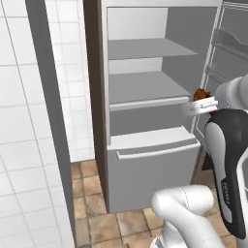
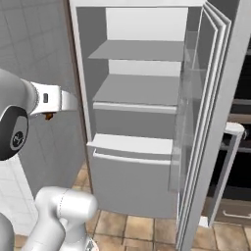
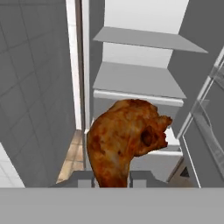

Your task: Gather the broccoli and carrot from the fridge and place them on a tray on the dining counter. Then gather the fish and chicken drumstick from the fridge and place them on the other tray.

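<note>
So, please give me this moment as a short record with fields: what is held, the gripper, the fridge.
held item: chicken drumstick, roasted brown, narrow end down between the finger tips
gripper: gripper shut on the chicken drumstick, out in front of the fridge
fridge: fridge with its door swung open
shelves: shelves bare in the base views
drawer: lower drawer closed
floor: brown tiles

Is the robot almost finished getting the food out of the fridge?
Probably close. The fridge shelves look bare, so the other food seems already taken. The end effector grips the chicken drumstick outside the open fridge. Left: carrying it to its tray.
</note>
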